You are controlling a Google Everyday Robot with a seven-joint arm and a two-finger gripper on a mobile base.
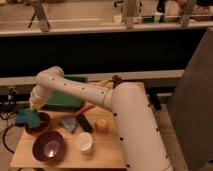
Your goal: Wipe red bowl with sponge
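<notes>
The sponge (33, 119) is over the red bowl (42, 128) at the left edge of the desk (107, 150). The claw (34, 107) is directly above the sponge; whether it grips cannot be told. Bowls: two, including the purple bowl (48, 146). Cup (85, 142): one.
</notes>
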